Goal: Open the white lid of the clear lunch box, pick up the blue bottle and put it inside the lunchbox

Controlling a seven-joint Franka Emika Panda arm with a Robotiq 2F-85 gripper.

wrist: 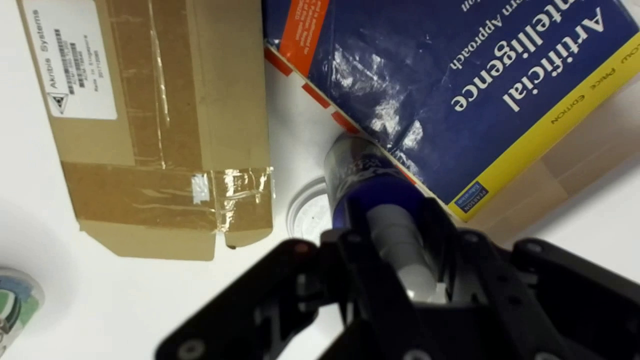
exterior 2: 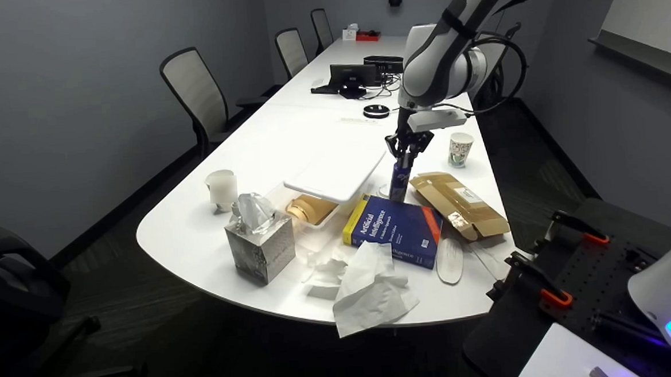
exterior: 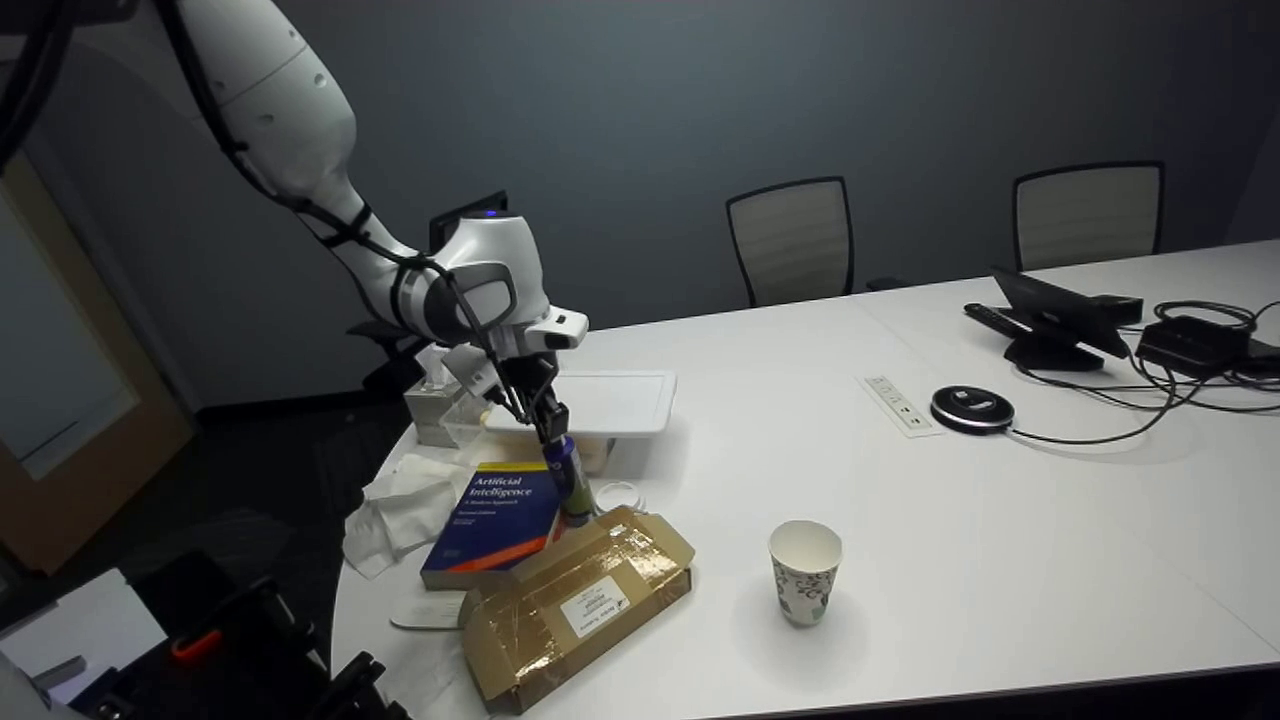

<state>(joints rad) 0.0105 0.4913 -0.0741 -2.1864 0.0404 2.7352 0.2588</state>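
The blue bottle stands between the book and the cardboard box, and also shows in an exterior view. In the wrist view its blue top has a grey nozzle. My gripper has its fingers against both sides of the nozzle, shut on the bottle's top. Whether the base touches the table is hard to tell. The clear lunch box is behind the book. Its white lid lies askew and tilted over it, leaving one end uncovered. A tan object is inside the box.
A thick blue book and a brown cardboard box flank the bottle. A round white lid lies beside it. A silver tissue box, crumpled paper and paper cups stand around.
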